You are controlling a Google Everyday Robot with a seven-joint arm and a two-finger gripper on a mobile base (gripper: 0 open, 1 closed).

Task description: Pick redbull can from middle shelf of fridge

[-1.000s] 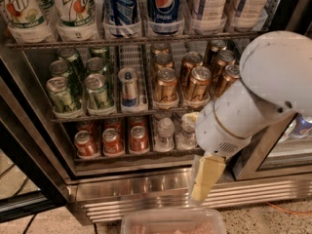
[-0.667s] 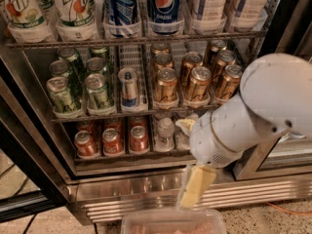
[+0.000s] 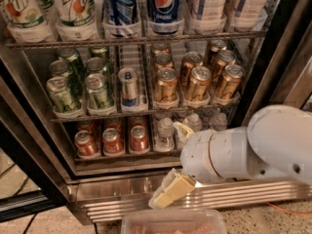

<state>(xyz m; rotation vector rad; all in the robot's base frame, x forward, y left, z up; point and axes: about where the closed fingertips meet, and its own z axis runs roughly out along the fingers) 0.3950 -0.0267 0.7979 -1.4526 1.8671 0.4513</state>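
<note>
The redbull can (image 3: 128, 87) stood well up-left of the pincer (image 3: 169, 193), which was open and empty, so a skewed reach might have toppled the neighbouring green cans (image 3: 97, 90).

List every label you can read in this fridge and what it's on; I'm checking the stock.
"7UP": the green-labelled bottles, top rack.
"pepsi": the blue bottle, top rack.
Too blurred to read: the redbull can on the middle shelf, the green cans, gold cans, red cans.
No text: the gripper, low before the steel base.
</note>
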